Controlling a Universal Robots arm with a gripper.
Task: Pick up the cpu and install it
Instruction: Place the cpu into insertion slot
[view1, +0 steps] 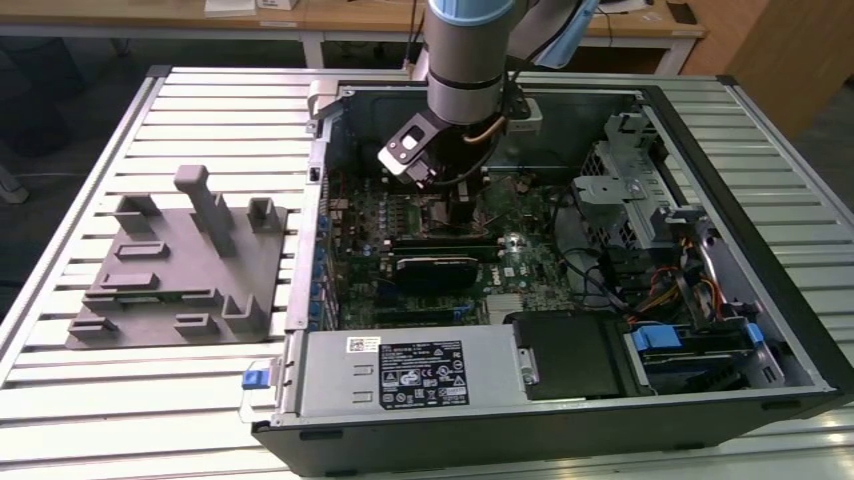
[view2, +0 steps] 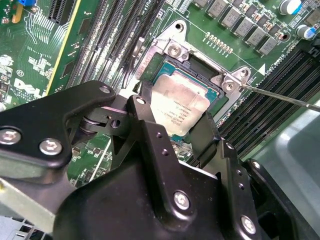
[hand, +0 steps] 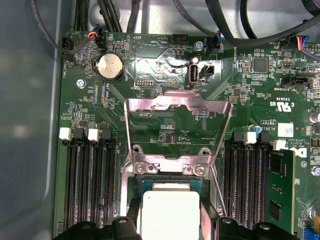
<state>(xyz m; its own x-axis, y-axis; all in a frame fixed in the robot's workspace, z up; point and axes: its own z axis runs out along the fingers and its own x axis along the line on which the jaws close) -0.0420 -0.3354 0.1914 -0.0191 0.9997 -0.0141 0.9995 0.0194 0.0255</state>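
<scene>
- The gripper (view2: 172, 119) was nearest in the second wrist view; its black fingers (view2: 150, 135) were drawn in narrow, one on each side of the cpu (view2: 182, 102), pressed on two of its edges and holding it.
- The cpu lay flat between them, right at the socket (view2: 200, 64); I could not tell if it was all the way down or just above.
- The cpu looked small, light and stiff; its shiny metal top looked slippery; the underside was likely easy to hurt; so the bare side edges seemed the safe place to hold it, with a soft squeeze and no tilt.
- Past it, in the first wrist view, the socket's metal frame (hand: 142, 103) stood flipped open; long dark memory slots (hand: 87, 185) ran on both sides; the green motherboard (hand: 165, 65) spread all around.
- In the exterior view the arm (view1: 467, 60) pointed straight down in the upper middle of the frame, into the open computer case (view1: 534, 435); its wrist hung low over the board.
- Farthest off, on the exterior view's left, the grey tray (view1: 174, 270) sat on the table (view1: 80, 400), beside the case.
</scene>
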